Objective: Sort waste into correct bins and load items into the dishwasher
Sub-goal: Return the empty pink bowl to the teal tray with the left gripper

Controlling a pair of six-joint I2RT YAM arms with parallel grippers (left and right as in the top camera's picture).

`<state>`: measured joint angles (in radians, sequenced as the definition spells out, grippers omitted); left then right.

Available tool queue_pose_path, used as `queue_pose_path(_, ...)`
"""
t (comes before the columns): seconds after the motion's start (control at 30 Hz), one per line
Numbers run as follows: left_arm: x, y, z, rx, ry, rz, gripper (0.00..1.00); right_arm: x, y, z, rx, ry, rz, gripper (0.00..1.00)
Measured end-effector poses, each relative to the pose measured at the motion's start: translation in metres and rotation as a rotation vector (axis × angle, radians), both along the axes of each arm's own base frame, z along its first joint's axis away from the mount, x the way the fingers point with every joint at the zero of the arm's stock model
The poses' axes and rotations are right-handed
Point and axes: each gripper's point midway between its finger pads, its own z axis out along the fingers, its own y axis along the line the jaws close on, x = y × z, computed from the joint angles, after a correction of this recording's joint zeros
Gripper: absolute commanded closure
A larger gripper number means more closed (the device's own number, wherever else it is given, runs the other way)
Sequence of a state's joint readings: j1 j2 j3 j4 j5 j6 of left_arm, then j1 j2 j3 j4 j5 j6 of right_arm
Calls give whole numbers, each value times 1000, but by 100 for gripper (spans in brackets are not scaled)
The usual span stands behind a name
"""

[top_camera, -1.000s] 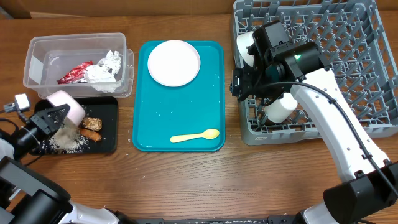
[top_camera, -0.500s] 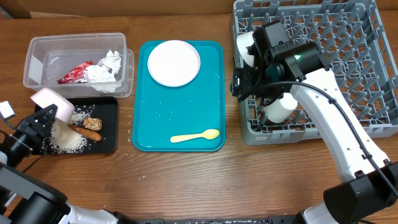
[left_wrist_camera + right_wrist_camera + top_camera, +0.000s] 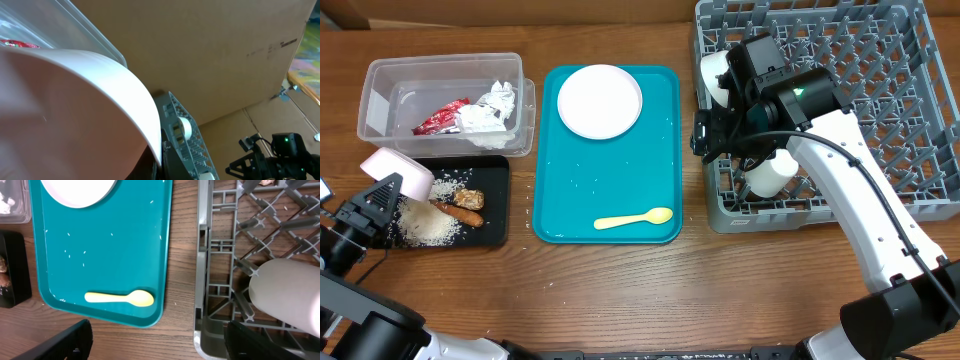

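Observation:
My left gripper (image 3: 390,188) is shut on the rim of the pink bowl (image 3: 396,170), which is tipped up at the left end of the black tray (image 3: 500,205). In the left wrist view the pink bowl (image 3: 75,110) fills the lower left of the frame. White rice (image 3: 430,226), a sausage (image 3: 460,213) and a brown chunk (image 3: 470,197) lie in that tray. The clear tub (image 3: 380,90) holds the red wrapper (image 3: 442,117) and napkin (image 3: 492,105). My right gripper (image 3: 703,133) hangs open over the left edge of the grey rack (image 3: 890,130). The rack holds a white cup (image 3: 768,172) and a small white bowl (image 3: 713,75).
The teal tray (image 3: 570,190) sits mid-table, carrying the white plate (image 3: 600,100) and the yellow spoon (image 3: 634,218), with stray rice grains on it. In the right wrist view the spoon (image 3: 120,298) lies near the tray's front edge, and the cup (image 3: 290,295) rests on the rack lattice.
My left gripper has drawn the pink bowl leftward over the black tray's left end and tipped it back. Rice that was pouring out now lies in the tray. The right arm is still.

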<state>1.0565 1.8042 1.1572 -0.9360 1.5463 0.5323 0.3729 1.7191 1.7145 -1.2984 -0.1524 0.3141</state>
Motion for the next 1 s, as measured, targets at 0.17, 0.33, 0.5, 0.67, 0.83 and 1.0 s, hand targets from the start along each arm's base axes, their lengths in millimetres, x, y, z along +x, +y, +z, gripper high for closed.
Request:
queue_pose_path(0.17,0,-1,1,3,-6,0,96,0,0,0,0,1,0,13)
queue_pose_path(0.33,1,-4,1,16,-17,-10,96,0,0,0,0,0,1,13)
queue_pose_path(0.5,17,-35,6,44,-37,-107,96,1,0,0,2,-6,0,13)
queue_pose_path(0.67,48,-104,25,83,-70,-326,96,2,1,1,3,-9,1,13)
queue_pose_path(0.83,83,-184,56,247,-94,-567,96,2,1,1,4,-11,0,13)
queue_pose_path(1.0,104,-273,47,489,26,-706,96,3,1,1,6,-14,1,13)
